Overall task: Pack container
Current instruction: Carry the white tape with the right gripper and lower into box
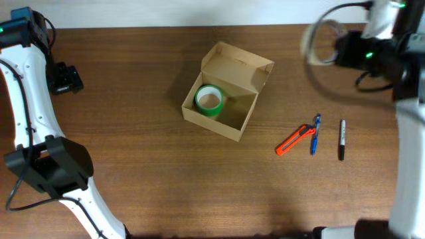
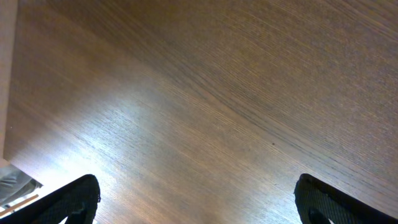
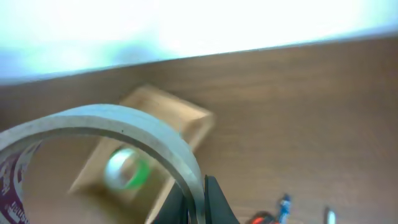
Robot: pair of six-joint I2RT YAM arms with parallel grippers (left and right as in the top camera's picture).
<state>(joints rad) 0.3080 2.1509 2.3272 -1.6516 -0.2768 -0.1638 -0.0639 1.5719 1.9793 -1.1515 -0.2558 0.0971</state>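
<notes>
Overhead. The container [image 1: 209,123], a tan cardboard box, sits near mid-bench, turned at an angle. Its lid flap [image 1: 236,66] stands open on the far side. A green tape roll [image 1: 210,100] lies flat inside, against the box's left end; the other half of the floor is bare. On the wooden bench [image 1: 146,159], well apart from the box on the right arm's side, three things lie in a row: an orange box cutter [image 1: 294,140], a blue pen [image 1: 316,133] just beside it, and a black marker [image 1: 342,139] a little further out. The left arm [image 1: 26,99] runs along the left edge, with the left fingers [image 1: 68,79] far from the box. The right arm [image 1: 408,146] is at the far right, blurred. The right fingers [image 1: 344,50] carry a pale tape roll [image 1: 308,43] in the air beyond the pen and cutter.

Left wrist. Mostly bare wood grain with a glare patch. The two dark fingertips show at the bottom corners, spread wide with nothing between them.

Right wrist. Blurred. The pale roll's ring arcs across the lower left, and its wall is pinched between the dark right fingers at bottom centre. Through and past the ring, the open container is below with the green roll inside it. The cutter, pen and marker show at the bottom right edge.
</notes>
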